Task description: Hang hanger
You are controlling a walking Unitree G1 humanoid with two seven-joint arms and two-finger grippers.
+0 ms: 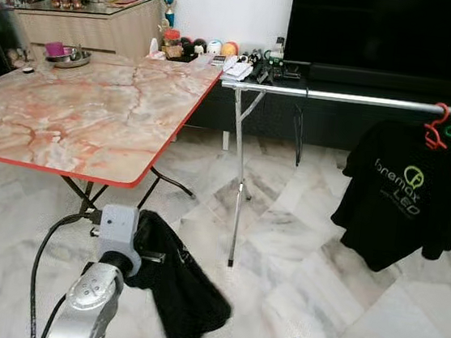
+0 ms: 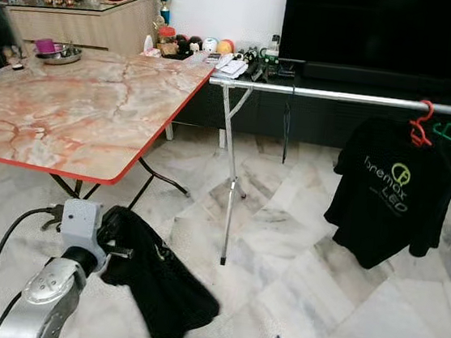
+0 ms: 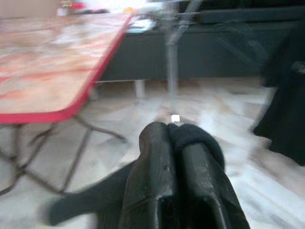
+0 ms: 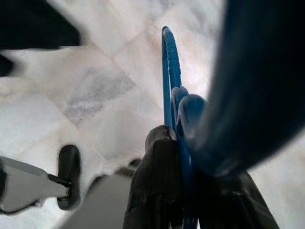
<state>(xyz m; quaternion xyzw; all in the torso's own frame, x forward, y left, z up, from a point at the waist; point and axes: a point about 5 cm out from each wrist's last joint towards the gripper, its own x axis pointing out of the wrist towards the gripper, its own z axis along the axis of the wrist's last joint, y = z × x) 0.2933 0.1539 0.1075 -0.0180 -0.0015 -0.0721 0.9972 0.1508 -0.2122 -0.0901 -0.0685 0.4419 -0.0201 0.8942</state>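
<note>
A folding table (image 1: 76, 119) with a marble-patterned top and red edge stands on the pale marble floor (image 1: 298, 251). A metal bowl (image 1: 68, 58) sits at its far corner. Behind it is a wooden sideboard (image 1: 95, 28), and a dark television (image 1: 388, 28) stands against the back wall.

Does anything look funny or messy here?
Yes: a black garment dangles crumpled from the left gripper well above the floor, while another black T-shirt hangs neatly on the rail.
</note>
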